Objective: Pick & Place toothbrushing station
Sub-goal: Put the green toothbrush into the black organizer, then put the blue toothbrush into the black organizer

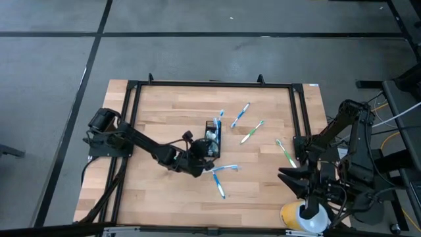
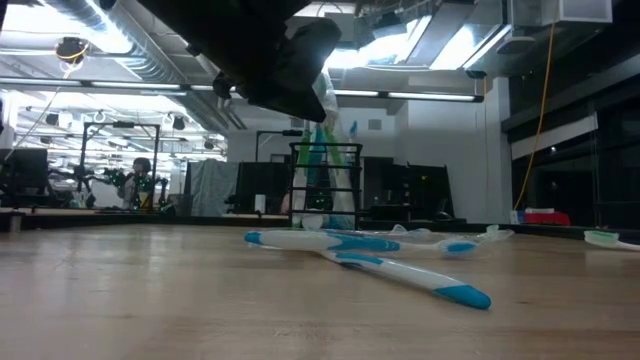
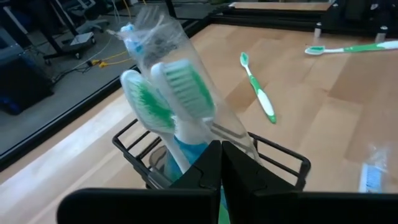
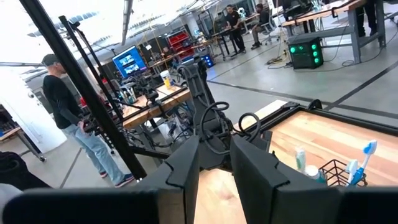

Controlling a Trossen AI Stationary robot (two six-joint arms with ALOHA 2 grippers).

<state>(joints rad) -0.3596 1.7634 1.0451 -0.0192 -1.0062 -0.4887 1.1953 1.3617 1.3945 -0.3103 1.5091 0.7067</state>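
The small black mesh holder [image 1: 214, 135] [image 2: 325, 185] stands mid-table. A clear-wrapped pack of toothbrushes [image 3: 168, 87] with green-white bristle heads rises out of it. My left gripper [image 1: 204, 150] [image 3: 221, 158] reaches in from the table's left and is shut at the pack, just above the holder's rim [image 3: 283, 155]. My right gripper [image 1: 293, 179] [image 4: 214, 168] hangs high over the near right corner, open, with nothing between its fingers. Loose blue-white toothbrushes [image 1: 223, 169] [image 2: 400, 265] lie near the holder. My left gripper is shut on the lower part of the clear-wrapped pack [image 3: 208, 134]. Its own fingers [image 3: 239, 171] hide the exact spot; a sliver of green shows between them. The fingers come slanting slightly downward from the table's left. The pack stands tilted, heads up, its lower end inside the holder.
More toothbrushes lie to the right of the holder: blue-white [image 1: 240, 113], green-white [image 1: 252, 130] [image 3: 258, 87] and another green-white [image 1: 286, 153]. A yellow-and-white round cup [image 1: 304, 217] sits at the near right corner under the right arm. A black frame [image 1: 210, 83] borders the table.
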